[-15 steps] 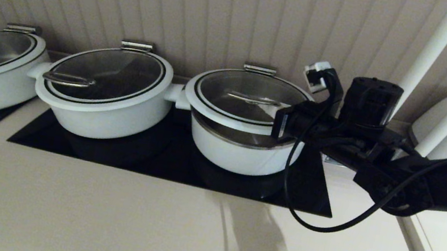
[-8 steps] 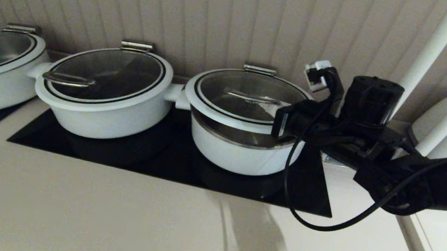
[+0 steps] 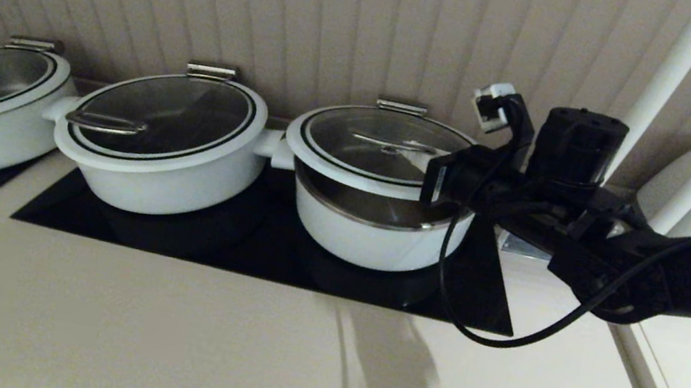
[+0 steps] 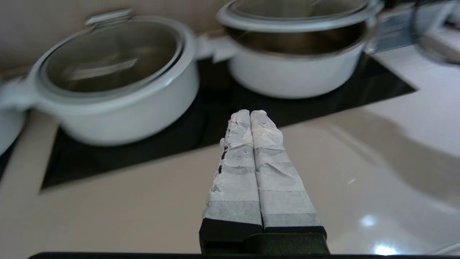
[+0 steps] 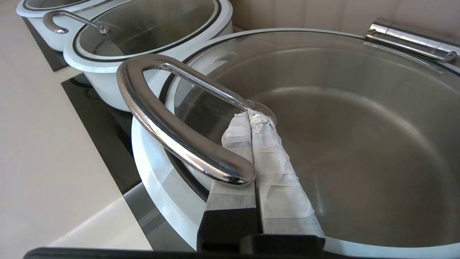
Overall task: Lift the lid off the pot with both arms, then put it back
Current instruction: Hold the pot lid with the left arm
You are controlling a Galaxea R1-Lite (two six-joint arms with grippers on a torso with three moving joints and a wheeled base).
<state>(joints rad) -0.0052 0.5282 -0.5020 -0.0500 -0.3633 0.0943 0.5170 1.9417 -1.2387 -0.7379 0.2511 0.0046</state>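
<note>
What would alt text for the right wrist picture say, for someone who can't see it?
The right pincer, its taped fingers pressed together, is hooked under the shiny metal handle of a glass lid on a white pot with a steel inside. Two more lidded white pots stand beyond it on a black cooktop.

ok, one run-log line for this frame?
lid: front raised off pot | right gripper: shut, hooked under lid handle | left gripper: shut, above counter
</note>
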